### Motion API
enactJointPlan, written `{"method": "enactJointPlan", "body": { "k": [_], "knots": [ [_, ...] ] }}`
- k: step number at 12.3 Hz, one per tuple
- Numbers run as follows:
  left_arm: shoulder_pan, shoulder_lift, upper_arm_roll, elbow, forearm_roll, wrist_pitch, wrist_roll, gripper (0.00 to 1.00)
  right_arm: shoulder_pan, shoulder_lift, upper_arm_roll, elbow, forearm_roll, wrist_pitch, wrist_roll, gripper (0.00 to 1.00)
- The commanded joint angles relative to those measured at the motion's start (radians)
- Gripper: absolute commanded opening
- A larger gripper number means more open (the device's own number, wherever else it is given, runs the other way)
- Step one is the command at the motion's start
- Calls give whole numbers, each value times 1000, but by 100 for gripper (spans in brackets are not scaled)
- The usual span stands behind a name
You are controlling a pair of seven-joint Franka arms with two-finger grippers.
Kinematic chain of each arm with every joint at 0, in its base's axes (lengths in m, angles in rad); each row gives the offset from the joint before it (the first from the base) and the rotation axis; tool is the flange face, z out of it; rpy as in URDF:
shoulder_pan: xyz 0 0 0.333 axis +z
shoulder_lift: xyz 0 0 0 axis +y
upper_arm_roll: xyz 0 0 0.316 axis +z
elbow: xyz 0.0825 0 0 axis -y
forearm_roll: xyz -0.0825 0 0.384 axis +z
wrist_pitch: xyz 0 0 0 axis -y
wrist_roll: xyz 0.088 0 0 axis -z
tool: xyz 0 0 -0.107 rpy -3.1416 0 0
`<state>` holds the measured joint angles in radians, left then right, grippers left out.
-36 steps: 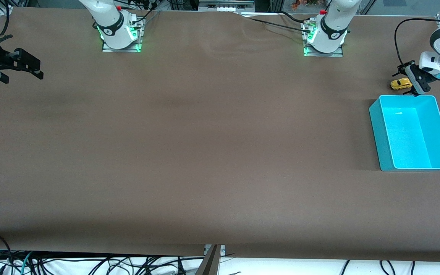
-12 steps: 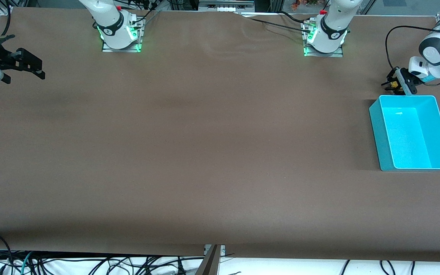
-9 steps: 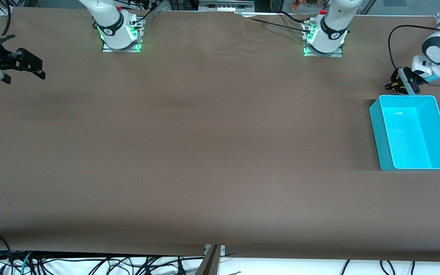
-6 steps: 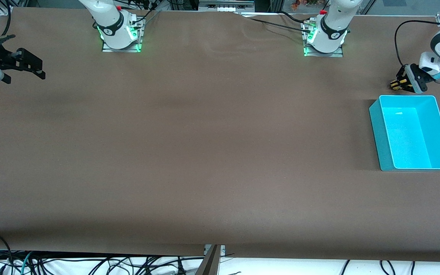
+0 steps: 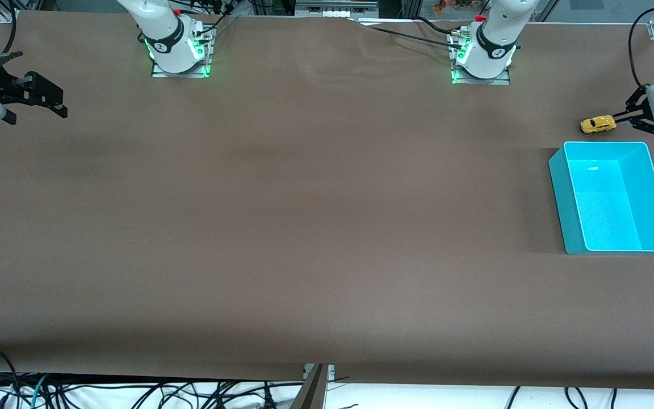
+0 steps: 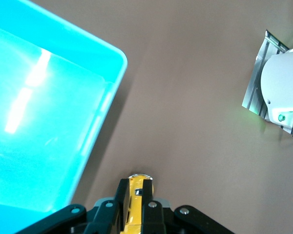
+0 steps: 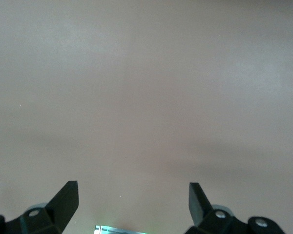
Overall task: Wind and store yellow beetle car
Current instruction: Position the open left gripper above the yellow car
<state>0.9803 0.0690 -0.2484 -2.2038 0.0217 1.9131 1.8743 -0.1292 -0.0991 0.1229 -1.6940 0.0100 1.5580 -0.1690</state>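
For winding: tiny yellow plastic beetle car [image 5: 597, 124] loose, wheels on the brown table [image 5: 304, 227].

Sits just beside the open cyan plastic bin [image 5: 558, 170], at the bin's wall farthest from the front camera, toward the right arm's end of that wall. Below the left gripper [image 6: 135, 197], fingers nearly shut above the little body, only its rounded nose showing past the tips in the left wrist view. Best done, by judgement: press down lightly so the wheels bite, drag straight along the car's length without twisting, then lift clear of the rim before letting go over the bin's empty floor. Risk of slipping from a shallow pinch. Right gripper [image 7: 133, 195] waiting with fingers spread wide and empty, well apart from the bin, over bare table at the right arm's end.
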Motion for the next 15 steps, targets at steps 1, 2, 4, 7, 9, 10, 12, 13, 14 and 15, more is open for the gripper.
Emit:
{"method": "enactJointPlan", "body": {
  "k": [1,2,4,7,9,10,12,13,14,15],
  "knots": [
    [6,8,-14,41,-17,-28,20,100,2,4,-2,22,15,-19,-4,100],
    [11,15,-12,61,-29,-26,29,100,2,4,-2,22,15,-21,-3,100],
    [4,57,-20,125,-11,-70,63,100,2,4,-2,22,15,-21,-1,100],
    [1,95,-22,165,-20,-91,106,100,2,4,-2,22,15,-19,0,100],
    [1,95,-23,165,-22,-92,105,100,2,4,-2,22,15,-19,0,100],
    [0,95,-37,165,-13,-97,109,100,2,4,-2,22,15,-21,2,100],
    [23,94,-54,159,-16,-103,106,100,2,6,-2,22,15,-19,2,100],
    [24,94,-54,162,-14,-100,108,100,3,6,-2,23,15,-19,3,100],
    [23,94,-58,165,-12,-101,106,100,3,6,0,22,15,-18,3,100],
    [23,94,-58,165,-14,-108,99,100,3,6,0,22,16,-18,3,100]
  ]
}}
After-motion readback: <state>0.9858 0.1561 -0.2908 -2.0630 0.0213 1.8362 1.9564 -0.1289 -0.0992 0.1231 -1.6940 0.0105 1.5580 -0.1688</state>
